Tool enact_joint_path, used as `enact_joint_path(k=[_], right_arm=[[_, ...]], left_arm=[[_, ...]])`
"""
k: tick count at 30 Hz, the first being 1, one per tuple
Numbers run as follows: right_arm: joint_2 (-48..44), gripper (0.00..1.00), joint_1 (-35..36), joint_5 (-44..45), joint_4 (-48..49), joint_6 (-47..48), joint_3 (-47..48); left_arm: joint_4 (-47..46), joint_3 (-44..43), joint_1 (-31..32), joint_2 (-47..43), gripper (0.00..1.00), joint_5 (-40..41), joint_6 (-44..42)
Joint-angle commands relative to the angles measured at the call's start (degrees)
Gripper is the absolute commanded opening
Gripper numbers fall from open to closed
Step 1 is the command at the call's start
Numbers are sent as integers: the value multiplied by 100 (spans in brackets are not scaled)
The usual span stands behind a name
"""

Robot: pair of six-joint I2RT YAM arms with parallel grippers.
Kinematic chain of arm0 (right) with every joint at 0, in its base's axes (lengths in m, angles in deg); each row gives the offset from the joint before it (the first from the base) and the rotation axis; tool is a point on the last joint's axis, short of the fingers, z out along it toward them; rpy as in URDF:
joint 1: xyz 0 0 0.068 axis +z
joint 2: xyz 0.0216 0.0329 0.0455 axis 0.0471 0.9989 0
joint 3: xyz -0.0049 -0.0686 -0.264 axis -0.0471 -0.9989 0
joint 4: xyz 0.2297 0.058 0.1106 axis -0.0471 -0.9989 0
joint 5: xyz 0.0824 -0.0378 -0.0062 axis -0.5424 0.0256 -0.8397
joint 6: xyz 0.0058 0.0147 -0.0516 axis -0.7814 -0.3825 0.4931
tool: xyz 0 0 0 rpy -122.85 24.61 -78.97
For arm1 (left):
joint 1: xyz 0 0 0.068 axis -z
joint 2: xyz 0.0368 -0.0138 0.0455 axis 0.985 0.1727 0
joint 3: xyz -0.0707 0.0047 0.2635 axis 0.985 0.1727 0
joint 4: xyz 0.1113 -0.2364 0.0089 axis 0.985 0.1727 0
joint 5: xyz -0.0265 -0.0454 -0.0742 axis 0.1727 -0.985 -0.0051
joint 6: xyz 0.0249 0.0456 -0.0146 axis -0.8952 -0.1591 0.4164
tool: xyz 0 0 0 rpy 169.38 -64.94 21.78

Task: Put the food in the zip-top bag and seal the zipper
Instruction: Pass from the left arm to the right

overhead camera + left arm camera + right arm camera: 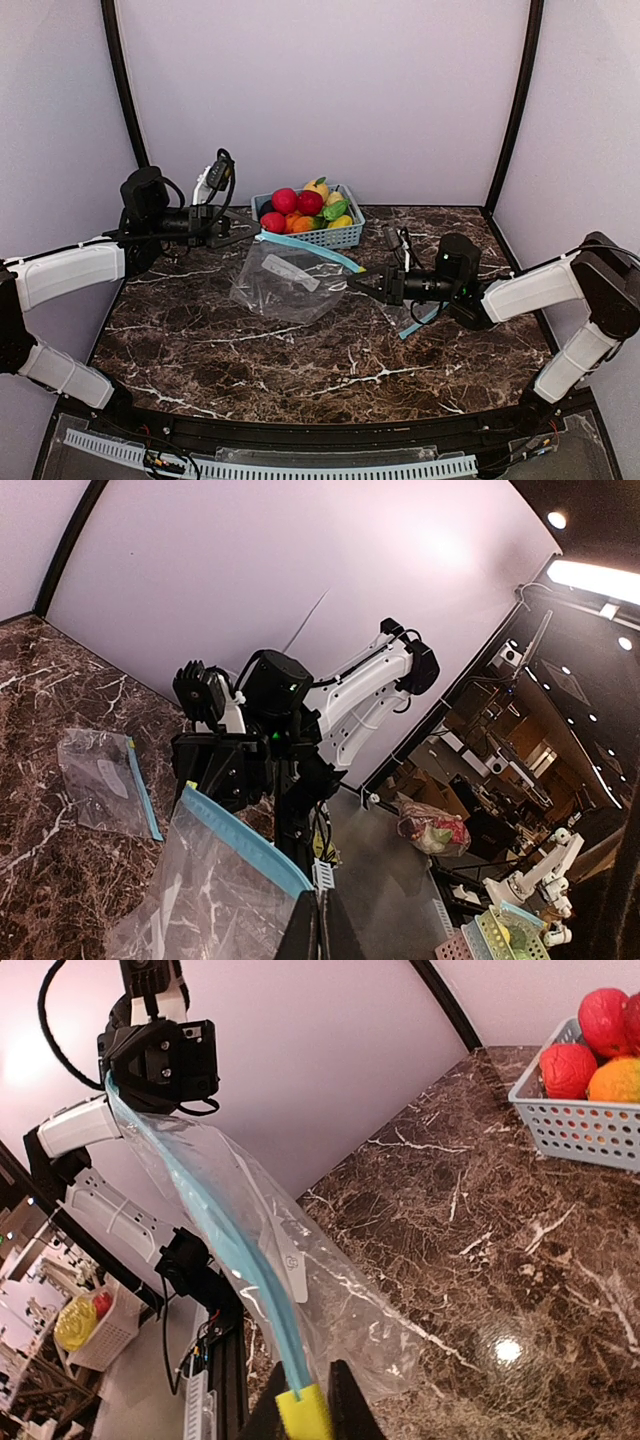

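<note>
The left tool (243, 237) was pinched shut on the left end of the zipper (310, 251). The bag (285, 288) hung from that strip and sagged above the surface (250, 370), just near of the basket (345, 238). All the food (285, 200) lay in the basket, so both filling and sealing remained. The right tool (360, 285) was tightening on the zipper's right end.

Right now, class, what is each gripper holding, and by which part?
Both hold the one zip-top bag by its zipper: the left gripper pinches one end of the strip, the right gripper the opposite end.
</note>
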Motion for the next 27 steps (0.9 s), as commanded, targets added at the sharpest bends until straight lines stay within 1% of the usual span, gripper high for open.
enact_joint_path(k=[1, 2, 3, 4, 5, 6, 7, 8, 9, 10, 12, 15, 17, 20, 22, 23, 26, 27], right_arm=[[-96, 3, -22, 58, 108, 21, 90], [-174, 0, -21, 90, 57, 22, 66], [-263, 0, -23, 132, -17, 45, 41], [-369, 0, -17, 177, -139, 84, 23], [-490, 0, -16, 232, -371, 159, 0], [-632, 0, -13, 308, -586, 204, -6], [-773, 0, -15, 375, -845, 287, -16], [-944, 0, -13, 445, -1117, 395, -30], [-1136, 0, -17, 516, -1410, 484, -36], [-1391, 0, -7, 583, -1794, 608, -19], [-1763, 0, 29, 742, -2680, 932, 100], [-2223, 0, 115, 917, -3918, 1365, 354], [-2421, 0, 147, 897, -4559, 1532, 584], [-2523, 0, 337, 993, -5254, 1756, 906], [-2469, 0, 544, 1164, -5458, 1831, 1042], [-2392, 0, 635, 1243, -5424, 1831, 1096], [-2164, 0, 879, 1271, -5228, 1786, 1184], [-2086, 0, 955, 1266, -5067, 1776, 1219]], left_arm=[[214, 8, -3, -102, 1, -25, -282], [584, -68, -1, -127, 2, 85, -546], [852, -118, -2, -138, 6, 170, -741], [1422, -236, -3, -173, 20, 421, -1180], [1763, -302, -3, -192, 28, 602, -1414], [2441, -436, -3, -253, 44, 1026, -1919], [2747, -495, 1, -294, 51, 1309, -2157], [3306, -585, 11, -384, 64, 1906, -2593], [3505, -618, 13, -442, 69, 2245, -2753], [3826, -662, 14, -546, 77, 2878, -3030], [4097, -710, 14, -707, 84, 3550, -3287], [4162, -762, 19, -887, 88, 3890, -3538], [4183, -843, 38, -885, 90, 4100, -3663], [4369, -1276, 165, -691, 90, 4102, -3719], [4597, -1666, 450, -434, 90, 4103, -3817], [4762, -1946, 719, -227, 91, 4079, -3992], [5043, -2442, 1251, 183, 91, 3946, -4290], [5183, -2616, 1497, 366, 93, 3899, -4484]])
